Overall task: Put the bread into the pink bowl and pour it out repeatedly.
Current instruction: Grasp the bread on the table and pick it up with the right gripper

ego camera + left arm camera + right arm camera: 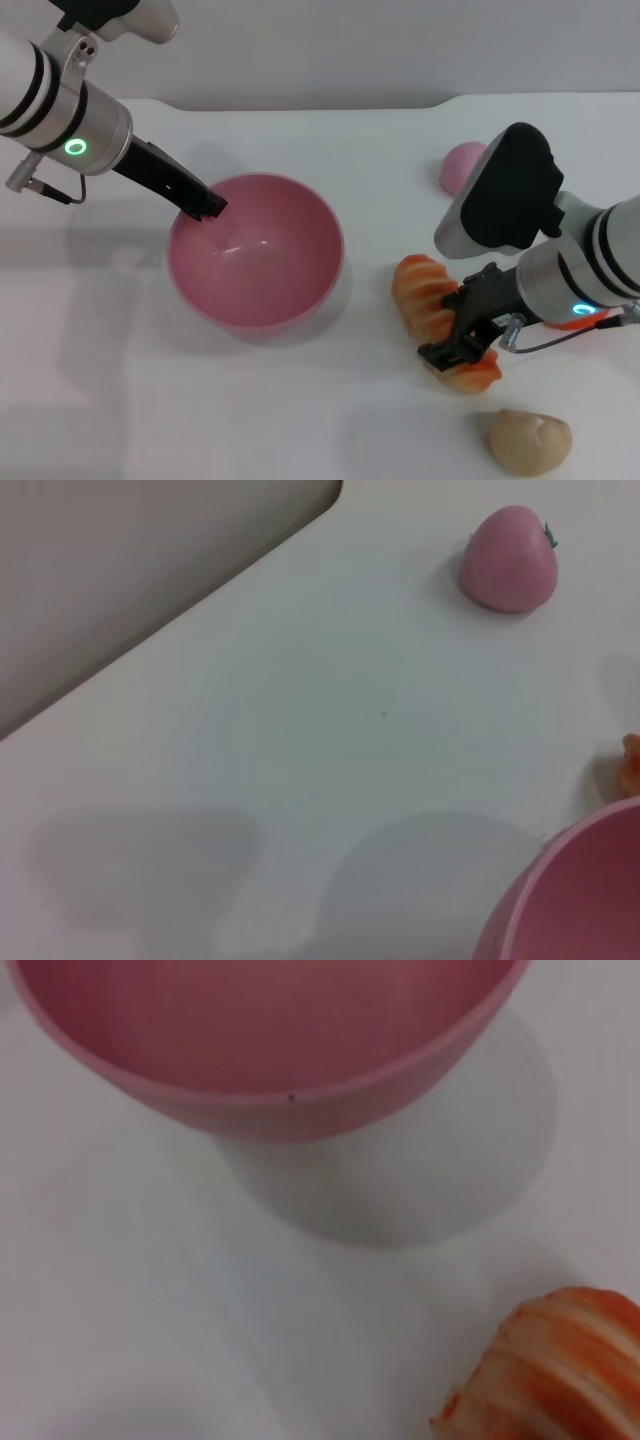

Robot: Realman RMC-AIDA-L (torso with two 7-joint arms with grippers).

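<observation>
The pink bowl point(300, 295) stands upright and empty on the white table, left of centre. My left gripper point(208, 207) is at its far-left rim, shut on the rim. The bowl's edge also fills a corner of the left wrist view point(585, 900) and most of the top of the right wrist view point(300, 1100). To the right of the bowl the bread point(422, 288), orange-red with cream stripes, lies on the table. My right gripper point(462, 335) sits over the loaf's near end, its black fingers closed across it. One end of the bread point(560, 1370) shows in the right wrist view.
A small pink ball with a green mark point(462, 165) point(510, 560) rests at the back right. A rounded beige lump point(530, 440) lies near the front right edge. The table's back edge point(300, 105) runs behind the bowl.
</observation>
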